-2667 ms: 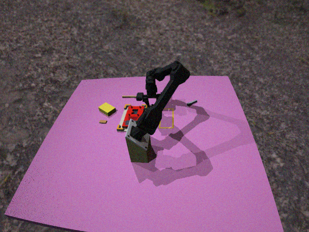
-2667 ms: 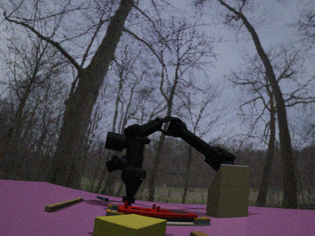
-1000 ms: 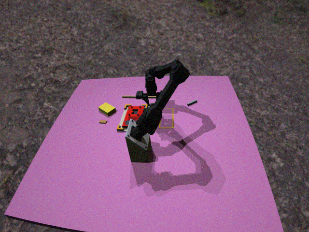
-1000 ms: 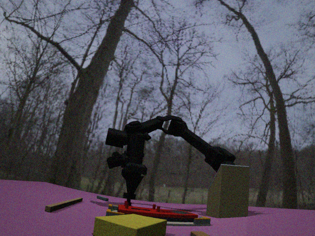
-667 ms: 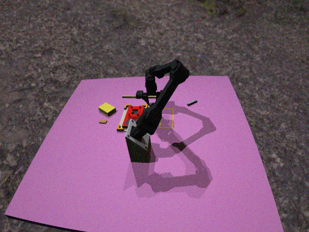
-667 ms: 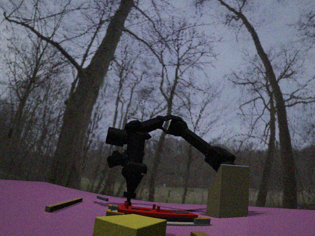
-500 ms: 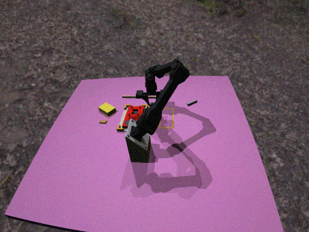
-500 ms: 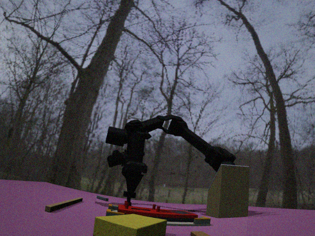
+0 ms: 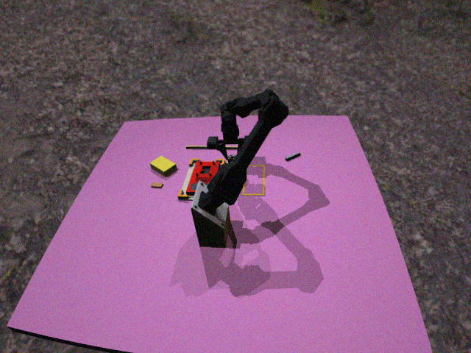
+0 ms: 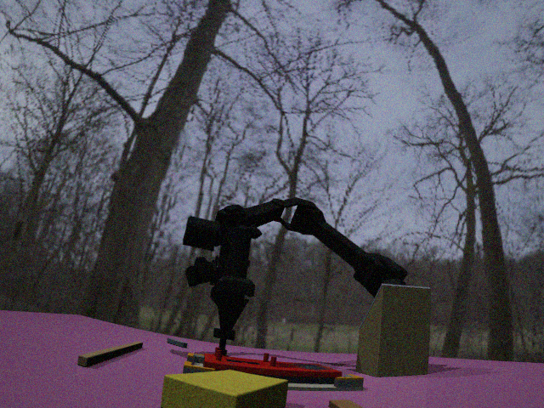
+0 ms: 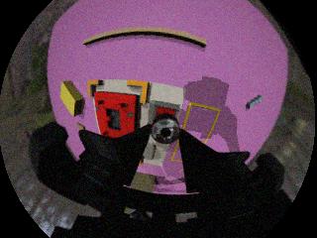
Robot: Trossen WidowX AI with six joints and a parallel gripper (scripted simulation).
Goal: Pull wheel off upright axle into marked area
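My gripper (image 9: 230,157) (image 10: 223,334) (image 11: 165,129) points straight down and is shut on the wheel. The wheel (image 11: 165,130) is a small dark grey disc with a black hub, seen between the fingertips in the wrist view. In the exterior view a thin dark upright piece (image 10: 223,345) shows just below the fingertips; I cannot tell whether it is the axle or whether it still passes through the wheel. The marked area is a thin yellow outline (image 9: 264,180) (image 11: 205,106) on the table, to the right of the gripper in the top view.
A red board (image 9: 194,176) (image 10: 303,370) (image 11: 101,119) in orange-cornered fixtures sits left of the gripper. Beyond are a yellow block (image 9: 163,165) (image 10: 223,382) (image 11: 71,98), a tan stick (image 10: 110,354) (image 11: 144,33), a small tan piece (image 9: 157,185) and a grey-blue rod (image 9: 293,156) (image 11: 254,102).
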